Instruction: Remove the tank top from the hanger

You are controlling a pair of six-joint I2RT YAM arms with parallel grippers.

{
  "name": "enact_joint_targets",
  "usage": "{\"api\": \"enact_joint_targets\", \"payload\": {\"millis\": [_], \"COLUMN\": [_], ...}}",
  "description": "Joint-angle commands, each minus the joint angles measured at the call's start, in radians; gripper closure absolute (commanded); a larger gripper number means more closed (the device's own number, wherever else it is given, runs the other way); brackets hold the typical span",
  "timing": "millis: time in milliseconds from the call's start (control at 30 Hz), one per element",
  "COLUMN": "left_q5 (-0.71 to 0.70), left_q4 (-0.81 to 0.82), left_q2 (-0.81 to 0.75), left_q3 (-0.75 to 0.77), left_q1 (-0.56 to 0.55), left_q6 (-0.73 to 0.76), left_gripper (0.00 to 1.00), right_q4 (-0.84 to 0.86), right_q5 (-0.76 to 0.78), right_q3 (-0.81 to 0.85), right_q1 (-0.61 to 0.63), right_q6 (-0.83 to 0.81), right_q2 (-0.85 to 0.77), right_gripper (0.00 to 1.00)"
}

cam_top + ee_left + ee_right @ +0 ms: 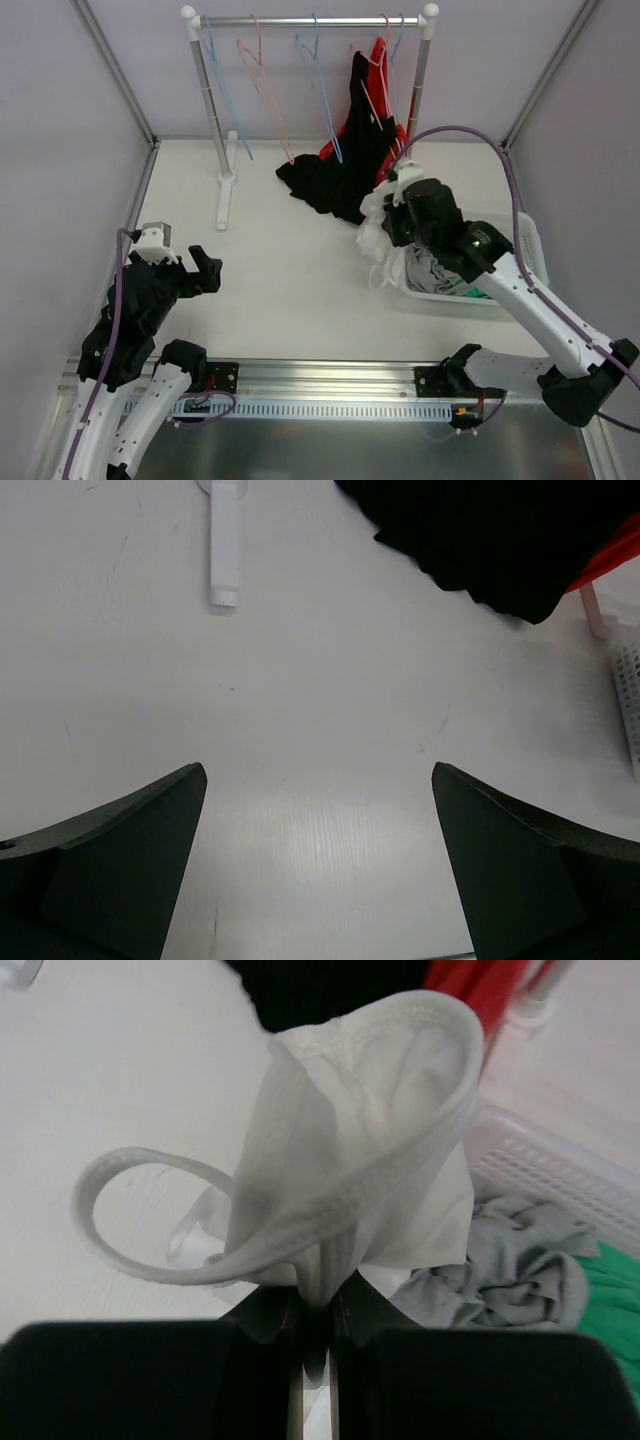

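Rack stands along the far edge of the bench, with hangers spaced along its rail. Hung garments occupy the rail's right end, their lower part lying on the bench in front of it. Basket sits at the right edge, with loose garments in it. Tank top hangs from the right gripper, just left of the basket and before the hung garments. Left gripper is over the bench near the left edge, well apart from all items.

black garment: cut off at top edge | basket: half hidden by right arm | right gripper: tips blurred inside tank top
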Motion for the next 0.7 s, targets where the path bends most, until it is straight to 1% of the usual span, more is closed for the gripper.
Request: {"api": "enact_joint_targets", "payload": {"millis": [0,33,100,133,267,333,500,667], "left_q5": [-0.018,-0.017,-0.012,-0.011,-0.004,0.003,0.009,0.012], "left_q4": [0.041,0.041,0.041,0.042,0.045,0.049,0.05,0.053], "left_q2": [-0.016,-0.016,-0.018,-0.018,-0.018,-0.015,-0.018,-0.012], "left_q3": [-0.008,-0.008,-0.008,-0.01,-0.01,-0.011,-0.013,-0.013], "left_q1": [-0.007,-0.007,-0.007,-0.007,-0.007,-0.007,-0.007,-0.007], "left_q6": [-0.009,-0.009,-0.009,-0.009,-0.009,-0.007,-0.006,-0.006], "left_gripper": [0.01,0.01,0.01,0.01,0.01,0.01,0.01,0.01], "right_q4": [-0.128,-0.136,-0.141,-0.139,-0.09,-0.027,0.089,0.143], "right_q5": [0.037,0.037,0.007,-0.006,-0.044,-0.073,-0.055,-0.073], "right_q3": [0.081,0.088,0.082,0.074,-0.003,-0.084,-0.259,-0.326], "right_q1": [-0.102,-0.166,-0.232,-0.293,-0.406,-0.459,-0.513,-0.552], "right_q6": [-0.046,-0.046,-0.043,-0.041,-0.018,0.015,0.088,0.131], "right_q2": [-0.04,-0.046,-0.051,-0.054,-0.017,0.009,0.103,0.144], "right_gripper": [1.0,1.0,1.0,1.0,1.0,1.0,1.0,1.0]}}
